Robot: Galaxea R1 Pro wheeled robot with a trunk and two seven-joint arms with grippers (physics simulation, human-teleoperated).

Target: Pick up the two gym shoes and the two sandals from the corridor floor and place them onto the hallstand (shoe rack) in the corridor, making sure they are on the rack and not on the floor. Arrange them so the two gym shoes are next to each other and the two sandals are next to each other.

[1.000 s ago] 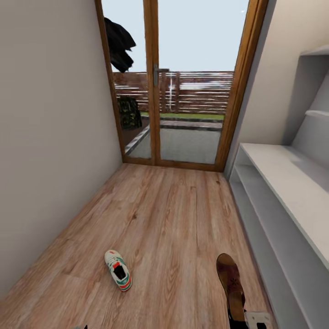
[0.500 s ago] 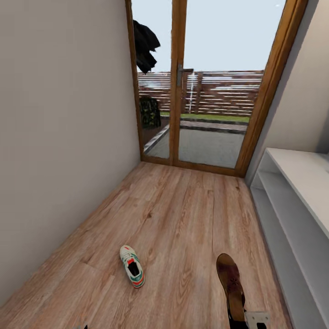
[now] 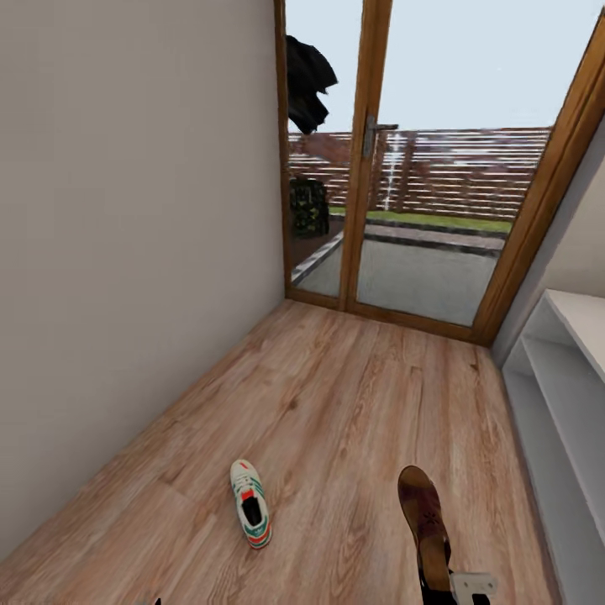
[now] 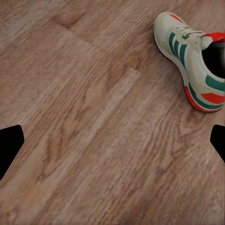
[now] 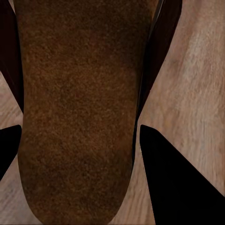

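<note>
A gym shoe (image 3: 251,514) lies on the wood floor (image 3: 336,403), well left of the sandal (image 3: 423,523). The left gripper (image 4: 112,145) hangs over bare floor beside that shoe, its fingers (image 4: 8,147) spread wide and empty. The right gripper (image 5: 75,140) has its fingers (image 5: 180,180) clamped on the sandal. The shoe rack (image 3: 563,378) stands right of the sandal.

Light brown wood-grain plank floor (image 3: 336,403) fills the lower half of the head view, running up to a glazed door at the top. One white sneaker (image 3: 251,503) with green stripes lies on it at lower left of centre. A white shoe rack (image 3: 559,395) stands on the floor along the right edge.
</note>
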